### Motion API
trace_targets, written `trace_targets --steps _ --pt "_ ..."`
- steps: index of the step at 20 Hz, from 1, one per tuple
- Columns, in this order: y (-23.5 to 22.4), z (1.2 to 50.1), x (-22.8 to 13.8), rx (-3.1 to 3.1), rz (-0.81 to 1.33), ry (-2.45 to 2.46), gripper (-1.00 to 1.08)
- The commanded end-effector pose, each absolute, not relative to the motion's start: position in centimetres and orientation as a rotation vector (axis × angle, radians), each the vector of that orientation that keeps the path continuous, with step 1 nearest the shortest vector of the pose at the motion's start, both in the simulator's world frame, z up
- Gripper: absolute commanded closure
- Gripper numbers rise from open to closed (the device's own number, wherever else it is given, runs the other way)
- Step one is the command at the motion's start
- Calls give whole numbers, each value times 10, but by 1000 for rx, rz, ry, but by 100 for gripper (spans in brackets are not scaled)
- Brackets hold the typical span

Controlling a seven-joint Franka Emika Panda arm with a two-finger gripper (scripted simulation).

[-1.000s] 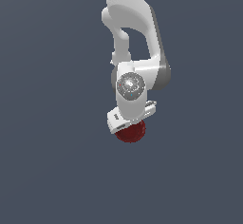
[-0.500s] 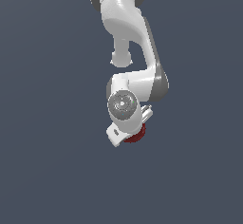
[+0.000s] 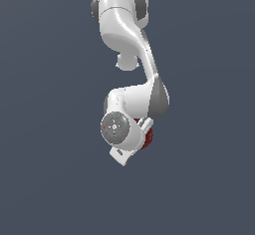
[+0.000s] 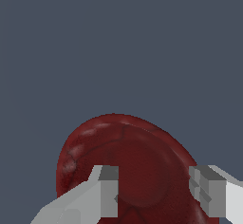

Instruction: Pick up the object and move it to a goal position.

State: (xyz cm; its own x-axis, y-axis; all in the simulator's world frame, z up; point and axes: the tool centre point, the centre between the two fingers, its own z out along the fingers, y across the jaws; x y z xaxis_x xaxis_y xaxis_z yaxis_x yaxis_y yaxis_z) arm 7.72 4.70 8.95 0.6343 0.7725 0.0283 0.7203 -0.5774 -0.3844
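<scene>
Since the earlier frames the red bowl (image 4: 126, 166) has gone more behind the arm: before, it rested in plain sight below the wrist in the picture, and now in the exterior view only a small red edge (image 3: 148, 138) shows on the exterior view's right of the round wrist joint, which has turned toward the camera. The bowl sits beyond the two grey fingers of the claw (image 4: 154, 190) and, in the wrist view, reaches well out past the left one. The fingers are wide apart, so I judge that the claw is open and does not hold the bowl; no desk shows below.

The bowl looks glossy and stiff, so I think it may be slippery and can slide or turn between the flat pads. It seems rather light. The best hold looks to be across the middle of its round body.

I count one bowl, one arm (image 3: 129, 45) and one claw. No goal marker is visible.
</scene>
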Motion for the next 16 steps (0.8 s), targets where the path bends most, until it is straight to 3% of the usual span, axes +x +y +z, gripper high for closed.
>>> trace_targets --steps 1,16 --pt "45 86 81 -2434 181 -1245 -20" --pt "25 72 95 -2132 40 -1468 -20"
